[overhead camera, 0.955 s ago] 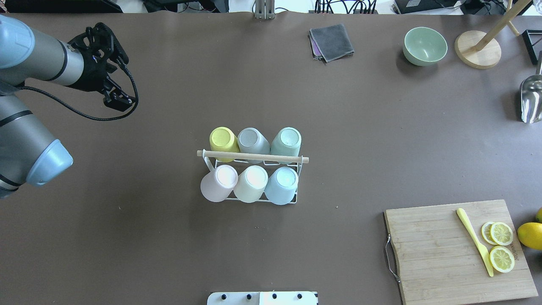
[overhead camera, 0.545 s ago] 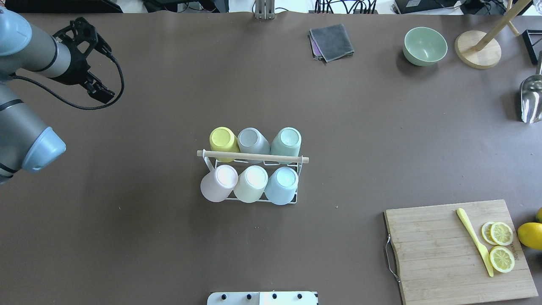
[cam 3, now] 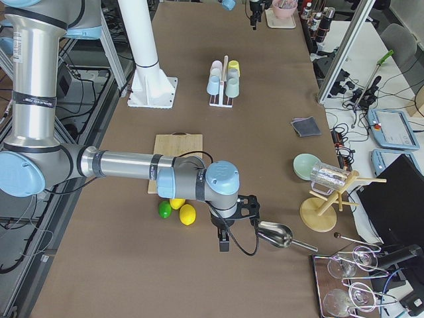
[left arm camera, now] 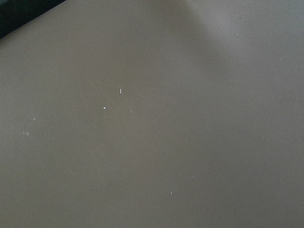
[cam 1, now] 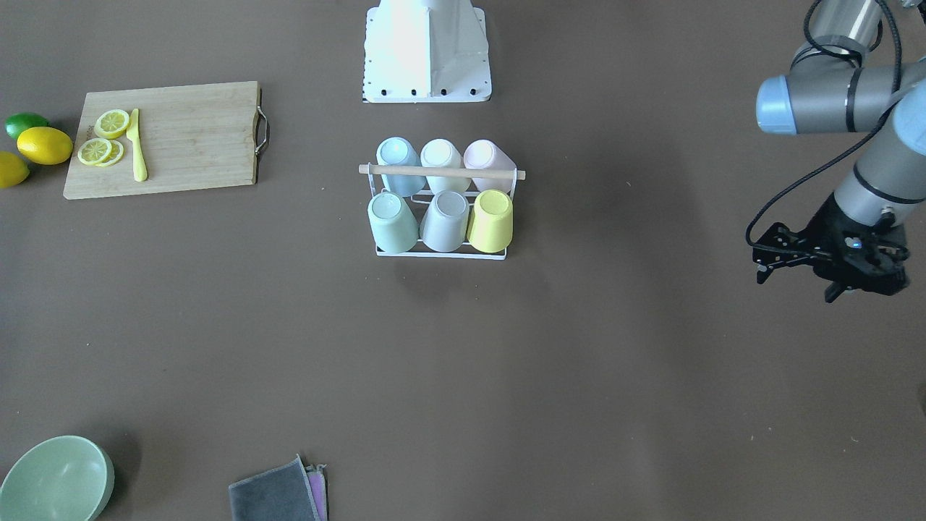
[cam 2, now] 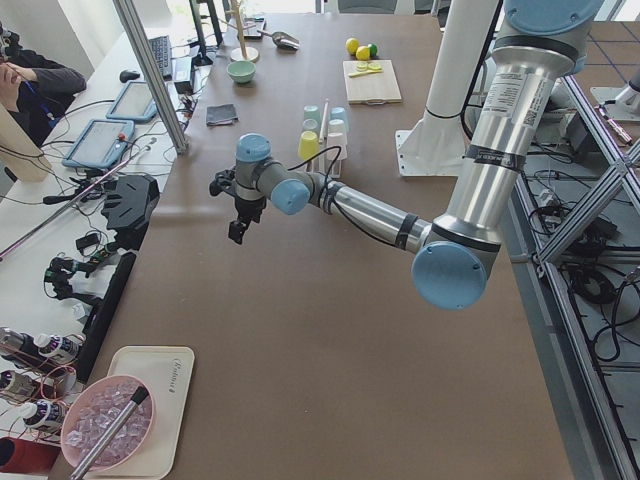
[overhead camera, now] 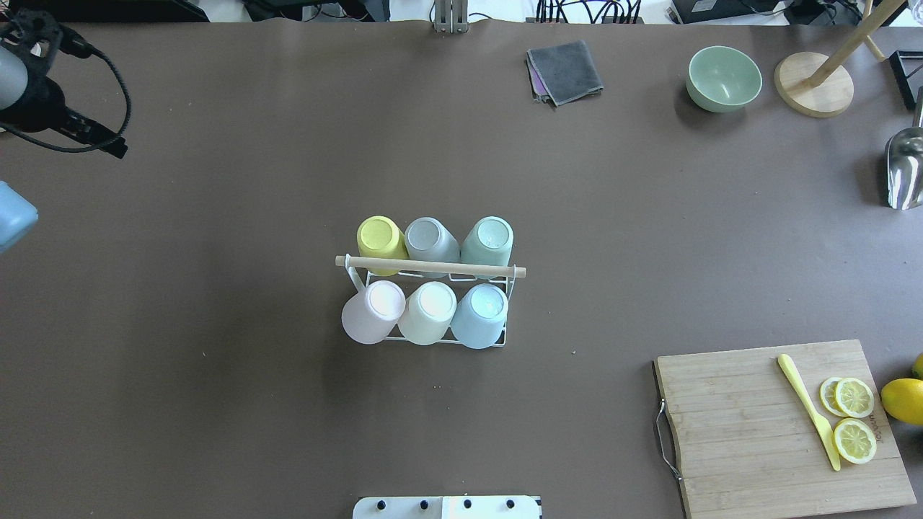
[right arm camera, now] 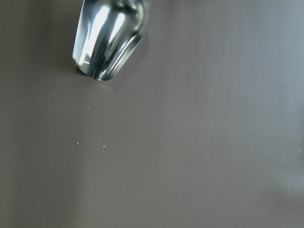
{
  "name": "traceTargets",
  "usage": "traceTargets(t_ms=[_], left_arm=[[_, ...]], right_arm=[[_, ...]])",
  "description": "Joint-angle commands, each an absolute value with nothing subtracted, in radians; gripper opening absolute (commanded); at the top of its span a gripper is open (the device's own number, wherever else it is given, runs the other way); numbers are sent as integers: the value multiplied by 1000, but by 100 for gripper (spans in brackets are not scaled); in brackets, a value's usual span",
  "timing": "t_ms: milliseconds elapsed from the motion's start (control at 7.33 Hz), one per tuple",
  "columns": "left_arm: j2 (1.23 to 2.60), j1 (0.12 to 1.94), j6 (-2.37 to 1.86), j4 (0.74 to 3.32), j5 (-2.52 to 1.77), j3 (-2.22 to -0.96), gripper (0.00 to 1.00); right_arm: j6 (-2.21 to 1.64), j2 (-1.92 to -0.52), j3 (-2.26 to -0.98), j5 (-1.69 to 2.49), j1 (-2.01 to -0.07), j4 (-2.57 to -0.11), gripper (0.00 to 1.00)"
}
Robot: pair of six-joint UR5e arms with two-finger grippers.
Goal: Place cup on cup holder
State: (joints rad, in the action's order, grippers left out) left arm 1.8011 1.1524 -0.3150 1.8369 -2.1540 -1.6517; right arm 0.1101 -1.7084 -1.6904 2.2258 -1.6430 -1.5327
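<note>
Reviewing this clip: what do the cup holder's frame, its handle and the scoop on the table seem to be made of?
Cup holder: thin white wire, likely coated metal, with a matte look.
Its handle: light wood, a pale unpainted round rod.
Scoop: polished metal, probably steel, judging by its mirror-like reflections.

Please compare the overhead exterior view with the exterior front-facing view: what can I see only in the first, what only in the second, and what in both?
Only the overhead view shows the metal scoop and the round wooden stand base, both near its right edge.

Only the front-facing view shows the green lime beside a lemon.

Both show the cup holder with six inverted cups, the cutting board with lemon slices and a yellow knife, the green bowl, the grey cloth and the left gripper.
</note>
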Motion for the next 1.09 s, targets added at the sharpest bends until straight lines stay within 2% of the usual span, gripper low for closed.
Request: traceTargets(t_ms=[0,409,682,955], left_arm=[[1645,1338,-307,1836,-2311,-1649,98],[1528,1481,-245,1722,-2382,-1655,98],[1516,1558,-3,1595,-2370,-1625,98],[1526,1632,287,1429,-2324,-1653,98]], right_arm=[[55,-1715,-1694,2267,-1643,-1525,100],[54,-1718,-1686,2292,-1644,-1523,100],[52,-1718,-1684,2298,-1643,-1523,100],[51,-1718,-1686,2298,-1644,-1523,100]])
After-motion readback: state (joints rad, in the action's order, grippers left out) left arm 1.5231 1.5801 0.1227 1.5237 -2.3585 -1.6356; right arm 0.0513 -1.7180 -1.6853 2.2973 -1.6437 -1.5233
